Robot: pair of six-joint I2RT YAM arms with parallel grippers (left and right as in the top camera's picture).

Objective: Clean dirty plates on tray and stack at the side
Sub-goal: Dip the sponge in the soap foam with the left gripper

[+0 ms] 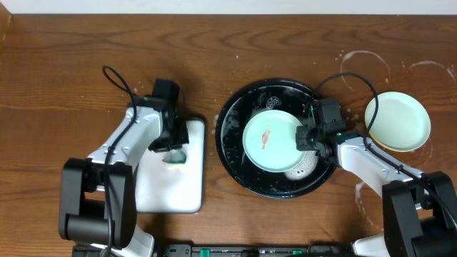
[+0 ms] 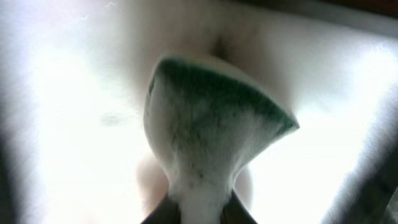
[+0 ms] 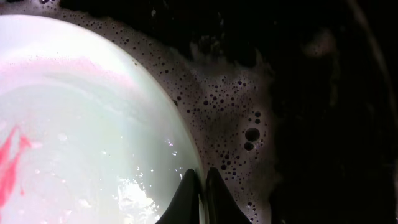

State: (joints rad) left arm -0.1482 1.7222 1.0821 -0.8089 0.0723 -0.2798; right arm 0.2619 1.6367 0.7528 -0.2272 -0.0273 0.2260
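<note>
A pale mint-green plate [image 1: 270, 140] with a red-orange smear [image 1: 265, 139] lies in the black round tray [image 1: 235, 153]. My right gripper [image 1: 308, 137] is shut on the plate's right rim. In the right wrist view its fingertips [image 3: 199, 177] pinch the plate's [image 3: 81, 124] edge, above the sudsy tray floor [image 3: 236, 112]. My left gripper [image 1: 171, 146] is shut on a green sponge [image 2: 211, 118] thick with white foam, held just above the white rectangular tray [image 1: 168, 189]. In the left wrist view the left gripper [image 2: 202, 211] squeezes the sponge's narrow end.
On the table to the right of the black tray rests another mint-green plate [image 1: 400, 120], with a yellow rim [image 1: 372, 114] showing under it. A patch of white foam [image 1: 303, 168] lies in the black tray by my right gripper. Wet rings mark the wood at the back right [image 1: 364, 64].
</note>
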